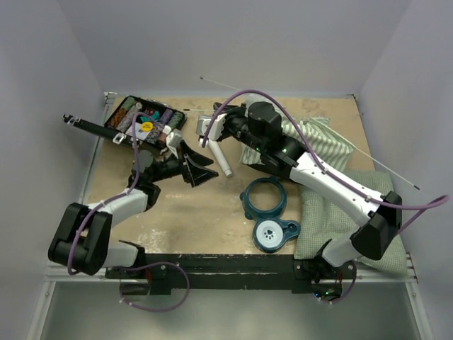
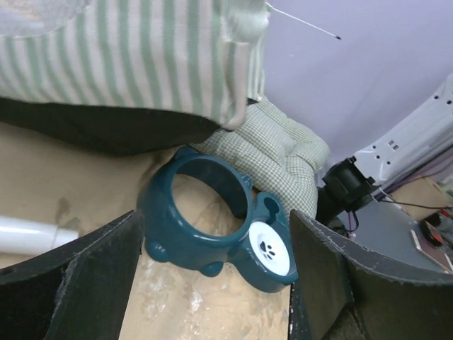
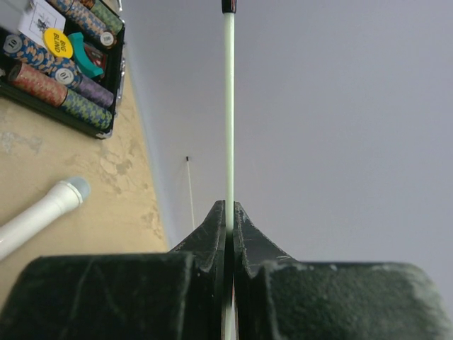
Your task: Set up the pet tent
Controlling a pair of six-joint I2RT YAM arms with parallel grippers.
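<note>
r gripper (image 3: 228, 209) clamped tight on a thin white pole (image 3: 228, 106) that runs straight out past its tips; white tube (image 3: 42, 212) lies to its left, chip case (image 3: 64, 64) further out. l gripper (image 2: 216, 227) open, nothing btwn the fingers. teal bowl stand (image 2: 170, 234) sits just ahead, checked cushion (image 2: 283, 152) behind it, pet tent (image 2: 141, 64) striped fabric beyond, up-left.

green-and-white striped pet tent (image 2: 141, 64)

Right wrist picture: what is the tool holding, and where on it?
The right tool pinches a thin white pole along its shaft, short of its black tip.
</note>
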